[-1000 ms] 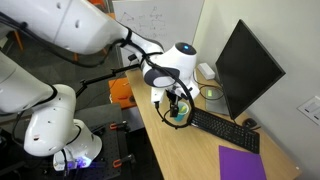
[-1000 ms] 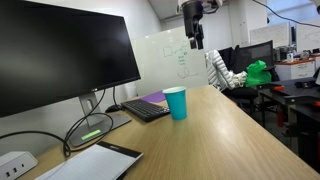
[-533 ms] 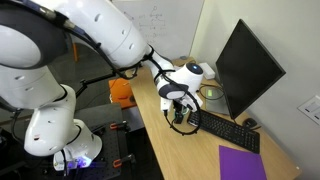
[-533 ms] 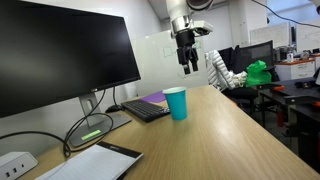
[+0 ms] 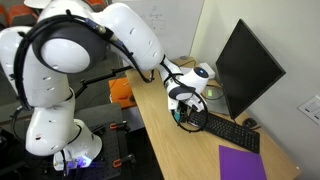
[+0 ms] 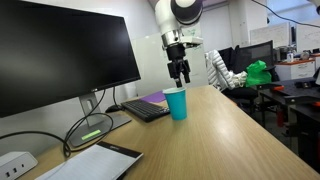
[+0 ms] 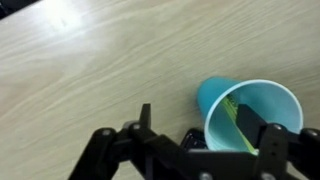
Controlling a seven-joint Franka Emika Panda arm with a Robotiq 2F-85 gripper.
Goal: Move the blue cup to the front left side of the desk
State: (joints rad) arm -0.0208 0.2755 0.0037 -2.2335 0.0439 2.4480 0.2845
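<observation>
Item: blue cup point(image 6: 176, 103) – upright, mouth open, standing on the light wooden desk point(image 6: 235, 140). It is just right of the black keyboard's point(image 6: 145, 110) near end, with the purple mat point(image 6: 155, 98) farther back along the same side. Item: gripper point(image 6: 180, 79), pointing straight down and hanging directly over the cup, its tips close above the rim; whether they touch it cannot be told. In the wrist view the gripper point(image 7: 207, 128) is released, jaws spread wide: one finger point(image 7: 270, 135) lies over the cup's point(image 7: 250, 115) mouth, the other point(image 7: 145, 115) over bare desk point(image 7: 90, 60) to the cup's left, so the cup's left wall falls between them. Nothing is grasped. Item: monitor point(image 6: 60, 55), dark screen, on the desk's left side behind the keyboard. In an exterior view the gripper point(image 5: 182, 110) sits at the left end of the keyboard point(image 5: 225, 128) – the cup there is mostly hidden behind it. The monitor point(image 5: 248, 70) stands far right, the purple mat point(image 5: 243, 163) lies near right, and a looped black cable lies at the monitor's foot.
</observation>
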